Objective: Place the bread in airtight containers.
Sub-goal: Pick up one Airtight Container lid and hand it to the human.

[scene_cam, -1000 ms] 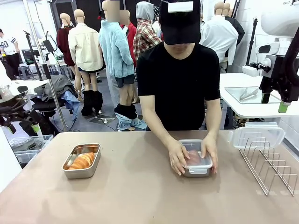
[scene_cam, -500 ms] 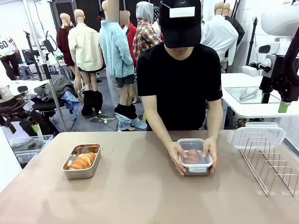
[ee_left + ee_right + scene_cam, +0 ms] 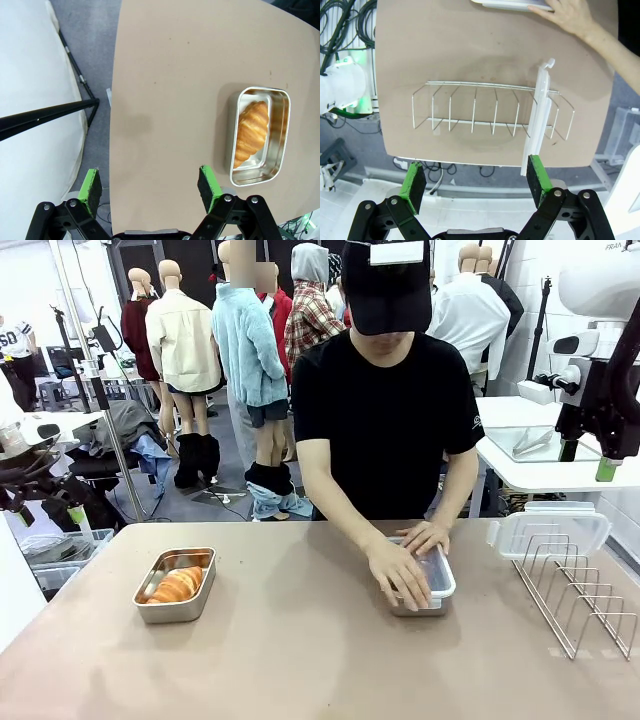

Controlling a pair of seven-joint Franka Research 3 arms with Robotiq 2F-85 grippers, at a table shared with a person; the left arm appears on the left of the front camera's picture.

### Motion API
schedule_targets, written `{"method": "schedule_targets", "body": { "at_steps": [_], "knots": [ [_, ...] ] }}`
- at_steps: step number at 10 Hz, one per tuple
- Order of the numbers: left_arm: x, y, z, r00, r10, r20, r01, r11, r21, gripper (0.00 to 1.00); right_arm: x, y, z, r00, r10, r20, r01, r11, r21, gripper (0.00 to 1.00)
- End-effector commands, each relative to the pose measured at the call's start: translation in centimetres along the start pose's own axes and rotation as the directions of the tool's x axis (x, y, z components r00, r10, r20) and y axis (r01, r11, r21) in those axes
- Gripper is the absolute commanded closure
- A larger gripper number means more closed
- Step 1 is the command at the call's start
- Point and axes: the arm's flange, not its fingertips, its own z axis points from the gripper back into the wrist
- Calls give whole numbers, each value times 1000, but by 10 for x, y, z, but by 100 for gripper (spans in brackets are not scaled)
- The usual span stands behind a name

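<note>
One croissant (image 3: 177, 585) (image 3: 251, 132) lies in an open steel container (image 3: 170, 615) (image 3: 257, 175) on the left of the table. A second container (image 3: 443, 582) sits mid-right with a clear lid on it. Both of the person's hands (image 3: 400, 570) lie flat on that lid and hide what is inside. My left gripper (image 3: 150, 184) hangs open over the table's left edge, apart from the open container. My right gripper (image 3: 477, 179) (image 3: 587, 460) is open too, high above the table's right edge, with nothing between its fingers.
A wire rack (image 3: 580, 590) (image 3: 490, 112) stands at the right edge with a clear clip lid (image 3: 550, 532) (image 3: 538, 125) upright in it. A white side table (image 3: 520, 475) with a steel tray stands behind on the right. The person's forearm (image 3: 600, 40) reaches over the table.
The person's hands have gone from gripping the sides of the lidded container to lying on top of its lid. Neither arm has moved.
</note>
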Motion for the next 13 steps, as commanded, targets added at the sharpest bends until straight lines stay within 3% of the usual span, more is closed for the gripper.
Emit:
{"method": "schedule_targets", "body": {
  "at_steps": [1, 13],
  "knots": [
    [-2, 2, 1, 1000, 3, 9, -3, 1000, 0, 0, 1, 2, -1, 1000, -9, -7, 9, 1000, -9, 0],
    [-2, 2, 1, 1000, 3, 9, -3, 1000, 0, 0, 1, 2, -1, 1000, -9, -7, 9, 1000, -9, 0]
  ]
}}
